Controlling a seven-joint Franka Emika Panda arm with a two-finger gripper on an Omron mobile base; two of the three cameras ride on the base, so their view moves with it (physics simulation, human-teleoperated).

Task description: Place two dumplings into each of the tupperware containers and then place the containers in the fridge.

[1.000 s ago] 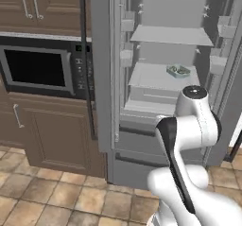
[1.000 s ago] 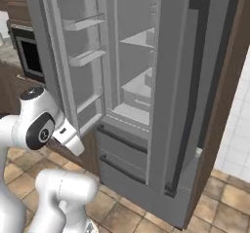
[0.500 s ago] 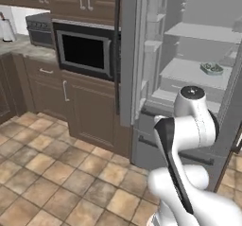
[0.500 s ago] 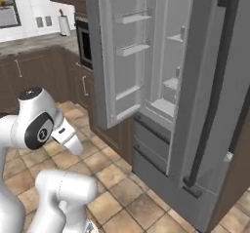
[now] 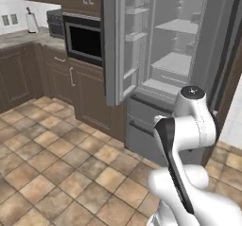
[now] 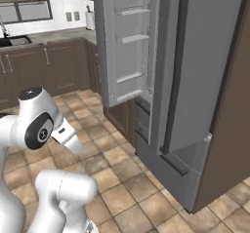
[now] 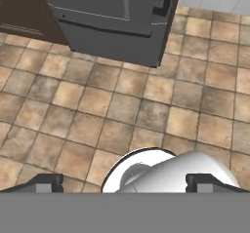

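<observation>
The fridge [image 5: 175,62] stands with its left door [image 5: 113,55] swung open, pale shelves and door racks showing inside. From the right base view I see its open right door [image 6: 195,71] and the open left door [image 6: 129,47]. In the hand view the fridge's lower drawers [image 7: 112,17] sit at the top, seen from above. My gripper [image 7: 125,183] hangs open over the tiled floor, fingertips [image 7: 46,182] wide apart and nothing between them. The dumplings and the tupperware containers are out of view.
Dark brown cabinets [image 5: 90,97] with a built-in microwave [image 5: 85,40] stand left of the fridge. A counter [image 5: 23,36] runs along the left wall, and a sink counter [image 6: 39,34] lies at the back. Tiled floor [image 5: 56,173] spreads in front.
The whole picture has shifted: the base has pulled back and turned from the fridge, which now stands farther off. More floor and the left counter show. The gripper stays open.
</observation>
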